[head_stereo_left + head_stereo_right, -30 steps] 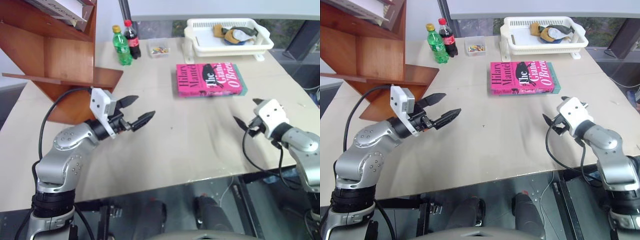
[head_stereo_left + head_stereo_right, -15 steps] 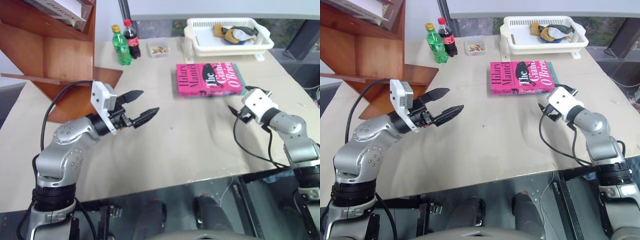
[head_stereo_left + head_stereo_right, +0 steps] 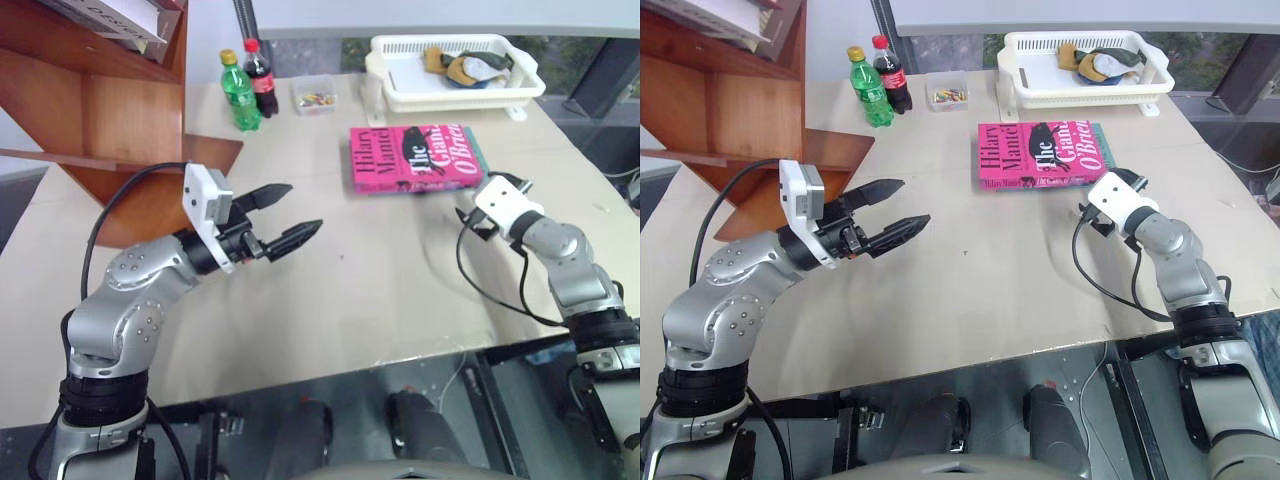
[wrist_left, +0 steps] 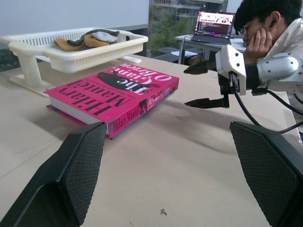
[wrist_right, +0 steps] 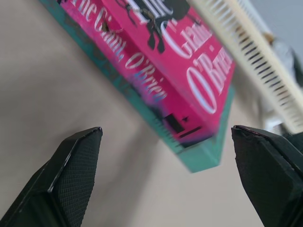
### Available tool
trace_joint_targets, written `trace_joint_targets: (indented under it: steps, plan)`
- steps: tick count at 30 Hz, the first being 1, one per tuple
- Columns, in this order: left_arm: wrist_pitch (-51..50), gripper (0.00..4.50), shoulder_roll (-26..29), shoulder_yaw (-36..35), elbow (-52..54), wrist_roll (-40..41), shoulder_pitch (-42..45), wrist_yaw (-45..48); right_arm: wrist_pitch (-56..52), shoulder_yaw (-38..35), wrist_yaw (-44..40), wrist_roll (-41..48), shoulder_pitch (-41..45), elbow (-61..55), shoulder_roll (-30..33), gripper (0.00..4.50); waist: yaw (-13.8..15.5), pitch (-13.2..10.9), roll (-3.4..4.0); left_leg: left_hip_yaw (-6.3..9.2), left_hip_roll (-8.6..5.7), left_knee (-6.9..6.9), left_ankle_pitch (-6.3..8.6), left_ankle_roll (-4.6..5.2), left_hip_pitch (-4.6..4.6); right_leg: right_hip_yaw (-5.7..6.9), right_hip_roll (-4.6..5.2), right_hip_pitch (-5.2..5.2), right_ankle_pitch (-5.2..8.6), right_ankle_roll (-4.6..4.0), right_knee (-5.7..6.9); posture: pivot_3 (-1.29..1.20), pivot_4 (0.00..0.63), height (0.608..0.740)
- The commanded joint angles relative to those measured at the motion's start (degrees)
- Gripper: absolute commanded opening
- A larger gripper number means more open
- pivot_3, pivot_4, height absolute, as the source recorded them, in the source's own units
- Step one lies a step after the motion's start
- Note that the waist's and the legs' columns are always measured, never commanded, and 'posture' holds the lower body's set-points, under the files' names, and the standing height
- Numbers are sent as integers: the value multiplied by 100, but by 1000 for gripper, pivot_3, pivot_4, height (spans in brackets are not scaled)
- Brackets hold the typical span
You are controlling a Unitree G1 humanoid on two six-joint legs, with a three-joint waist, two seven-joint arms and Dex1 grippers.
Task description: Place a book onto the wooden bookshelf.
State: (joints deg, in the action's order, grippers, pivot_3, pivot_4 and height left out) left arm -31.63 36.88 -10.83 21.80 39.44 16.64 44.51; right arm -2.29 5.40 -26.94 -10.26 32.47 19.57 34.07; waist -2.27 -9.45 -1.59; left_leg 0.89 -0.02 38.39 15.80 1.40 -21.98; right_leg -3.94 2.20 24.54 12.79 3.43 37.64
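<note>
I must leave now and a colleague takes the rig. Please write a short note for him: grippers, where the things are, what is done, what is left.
Left gripper: open, empty, hovering over the table in front of the wooden bookshelf.
Right gripper: open, empty, close to the near corner of the book, not touching it.
The book lies flat on the table, on top of a teal book, near the white basket.
Done: nothing grasped.
Left: grasp the book, place it on the bookshelf.

A thick pink book (image 3: 415, 158) lies flat, cover up, on the table, well apart from the reddish-brown wooden bookshelf (image 3: 95, 110) standing at its far-left corner.
</note>
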Motion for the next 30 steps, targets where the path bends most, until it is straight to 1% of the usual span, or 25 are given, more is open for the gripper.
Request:
trace_joint_targets:
  steps: [1,2,3,5,6,7,10,11,16,21,25,30]
  plan:
    - [146,4463,30,-90,215,-53,-12,-52,-75,-302,102,-23,275,222,295,4500,1,0,0,0,-2,0,0,0,0,0,2,0,0,0,0,0,150,740]
    - [148,4500,23,-83,230,-56,-18,-62,-183,-381,65,70,332,280,315,3964,3,0,0,1,-7,0,0,0,0,1,6,0,0,0,0,0,150,740]
    - [154,4500,26,-79,240,-61,-27,-69,-246,-429,20,147,371,310,339,3699,1,0,0,2,-11,0,0,0,0,1,8,0,0,0,1,0,150,740]
    - [187,4500,32,-70,242,-89,-51,-83,-310,-499,-62,204,411,323,418,2519,0,0,0,3,-14,0,0,0,0,1,10,0,0,0,1,0,150,740]
    - [199,4500,33,-72,245,-99,-60,-94,-358,-533,-75,224,412,302,444,2230,-8,0,1,5,-14,0,0,0,0,3,10,0,0,0,1,0,150,740]
    - [212,4500,31,-73,226,-109,-55,-100,-487,-603,-27,254,471,351,454,1818,-11,0,0,5,-14,-2,0,0,0,3,10,0,0,0,1,0,150,740]
    - [228,4500,5,-56,215,-128,-58,-122,-738,-720,237,239,726,752,449,337,-15,-1,1,6,-13,-3,0,0,1,4,10,0,0,0,2,0,150,740]
    - [230,4500,-9,-40,217,-138,-51,-134,-789,-746,388,236,885,1027,409,35,-14,-1,1,4,-14,-3,0,0,1,3,10,0,0,0,2,0,150,740]
    - [206,4500,-50,4,259,-138,1,-190,-474,-776,875,268,1747,2600,160,35,-24,-1,1,3,-21,-3,0,0,1,2,14,-1,0,0,2,0,150,740]
    - [167,4500,-13,-49,302,-97,44,-228,103,-860,1021,415,2488,4049,-87,35,-27,-1,1,7,-21,-8,0,0,-1,4,14,0,0,0,0,0,150,740]
    - [154,4500,-15,-90,402,-70,-69,-290,399,-944,1049,543,2790,4751,-256,35,-26,-2,3,12,-32,-8,0,1,-7,10,29,0,0,0,-5,0,150,740]
    - [108,4500,-20,-168,565,-25,-215,-407,630,-993,1075,563,2921,5216,-422,35,-27,-2,4,17,-42,-8,3,5,-11,18,42,0,0,0,-10,0,150,740]
